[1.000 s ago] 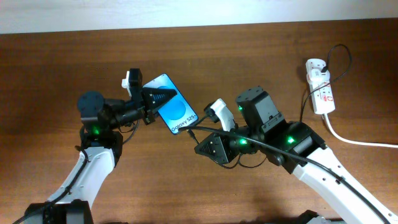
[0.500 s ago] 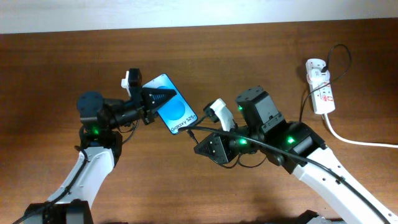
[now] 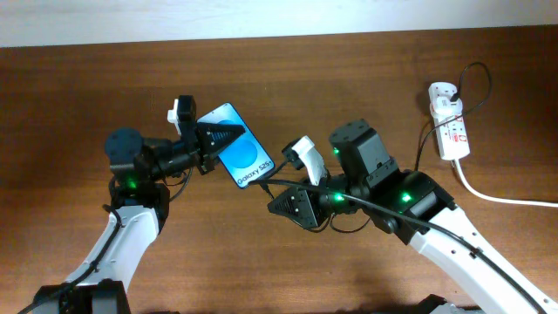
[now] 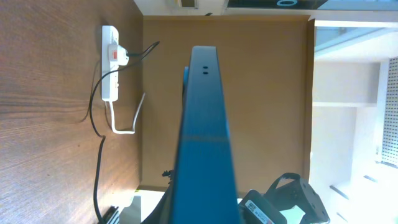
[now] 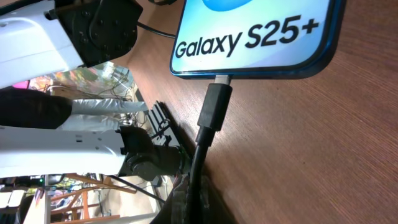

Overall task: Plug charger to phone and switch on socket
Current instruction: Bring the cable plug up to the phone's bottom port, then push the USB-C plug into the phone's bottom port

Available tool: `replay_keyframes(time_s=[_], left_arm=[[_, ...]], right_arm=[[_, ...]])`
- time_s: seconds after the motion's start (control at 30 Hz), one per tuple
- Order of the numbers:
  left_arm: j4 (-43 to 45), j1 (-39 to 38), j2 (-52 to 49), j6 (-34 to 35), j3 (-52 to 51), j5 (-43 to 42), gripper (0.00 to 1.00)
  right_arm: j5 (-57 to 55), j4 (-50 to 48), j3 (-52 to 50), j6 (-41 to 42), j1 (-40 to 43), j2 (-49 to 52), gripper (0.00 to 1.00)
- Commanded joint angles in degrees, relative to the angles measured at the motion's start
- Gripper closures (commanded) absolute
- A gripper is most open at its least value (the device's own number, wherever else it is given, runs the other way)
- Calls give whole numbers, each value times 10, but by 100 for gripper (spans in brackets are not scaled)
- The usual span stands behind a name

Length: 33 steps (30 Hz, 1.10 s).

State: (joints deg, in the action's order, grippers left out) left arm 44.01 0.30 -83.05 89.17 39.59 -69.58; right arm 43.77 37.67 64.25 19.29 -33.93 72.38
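Two claws meet over the bench [image 3: 349, 78]: the left claw [image 3: 234, 136] clamps the tilted phone [image 3: 248, 157]; the right claw [image 3: 277, 202], just beside it, pinches the charger [image 5: 214, 106], connector tip at the phone's bottom edge.

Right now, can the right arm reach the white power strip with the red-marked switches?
Probably, but not at once. The white power strip lies on the wooden table on that arm's side, unobstructed. The right gripper is shut on the thin black charger cable at the blue-screened phone and must release first.
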Motion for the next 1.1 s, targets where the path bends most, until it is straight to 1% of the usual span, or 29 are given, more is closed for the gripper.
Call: replay_keyframes(time_s=[0.0,0.13,0.23,0.4,0.5,0.57,0.6,0.67,0.7,0.73,0.77,0.83,0.9,0.93,0.97,1.0,1.03,1.07], left_arm=[[5,-9,3,-13,7,-56,98],[5,-9,3,-9,7,-66,98],[6,-9,3,-11,7,-76,98],[5,-9,3,-96,7,-108,98],[5,-9,3,-123,7,-121,98],[5,-10,3,-134,7,-121,98],[5,-10,3,-147,7,-121,97],[5,-10,3,-195,7,-118,95],[5,-10,3,-226,7,-113,95],[5,-10,3,-249,7,-101,95],[3,-10,3,-257,7,-87,94],[3,-10,3,-259,7,-67,93],[3,-10,3,-266,7,-47,92],[2,-10,3,-276,7,-36,92],[0,-10,3,-276,7,-29,92],[0,-10,3,-276,7,-21,92],[0,-10,3,-276,7,-13,94],[1,-10,3,-275,7,-2,98]], right_arm=[[-64,-13,0,-3,-2,3,96],[-105,-15,0,-3,-2,19,96],[-104,-22,0,-3,-2,42,96],[-104,-57,2,-3,-2,47,96],[-99,-77,4,-3,-2,47,95],[-99,-85,4,-3,-2,47,90],[-100,-86,4,-3,-2,47,84],[-99,-84,4,-3,-2,47,82],[-100,-83,5,-3,-2,46,74],[-100,-83,5,-3,-2,43,69],[-100,-83,5,-3,-2,41,66],[-100,-75,6,-4,-2,30,55],[-100,-60,7,-9,-2,10,40],[-101,-43,7,-27,-2,-12,29],[-110,-29,7,-34,-2,-27,26],[-129,-14,7,-34,-3,-39,24],[-178,9,7,-34,-10,-52,24],[-267,39,7,-34,-31,-58,24]])
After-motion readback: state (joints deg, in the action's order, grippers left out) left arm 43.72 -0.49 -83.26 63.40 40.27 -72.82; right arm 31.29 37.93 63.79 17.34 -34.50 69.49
